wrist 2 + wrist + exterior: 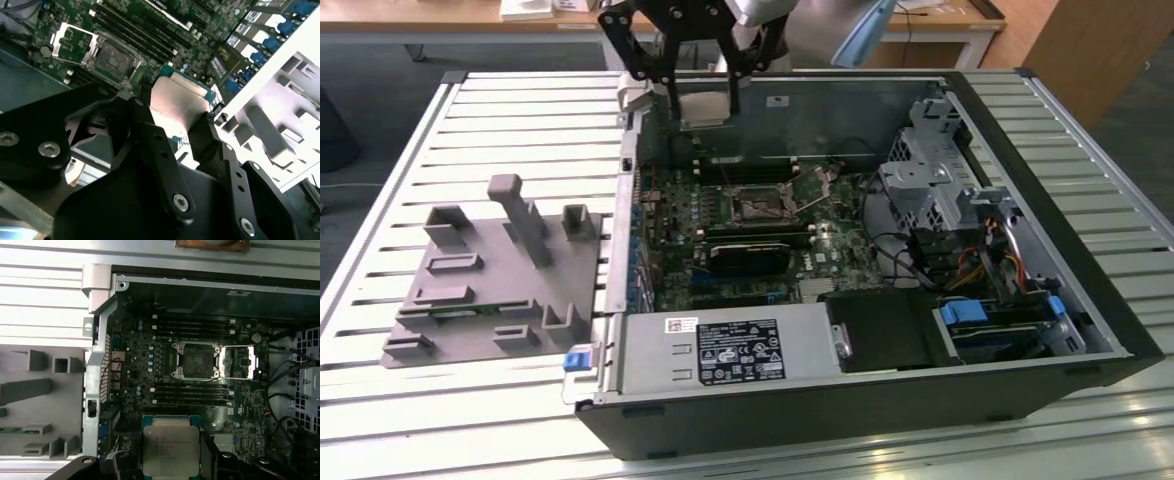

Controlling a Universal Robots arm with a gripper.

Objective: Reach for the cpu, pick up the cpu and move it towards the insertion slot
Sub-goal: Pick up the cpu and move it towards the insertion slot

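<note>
My gripper hangs above the far rim of the open computer case and is shut on the cpu. The cpu is a flat silvery square with a thin rim, clamped on two opposite edges in both wrist views. Black fingers press its sides. The insertion slot is a dark square socket in a metal frame on the green board, uncovered, with its frame lid folded aside. In the first wrist view the slot lies a short way beyond the held cpu.
Long memory slots flank the socket on both sides. A black card lies nearer the case front, with a power supply and drive cages around it. A grey fixture block sits on the slatted table on the exterior view's left.
</note>
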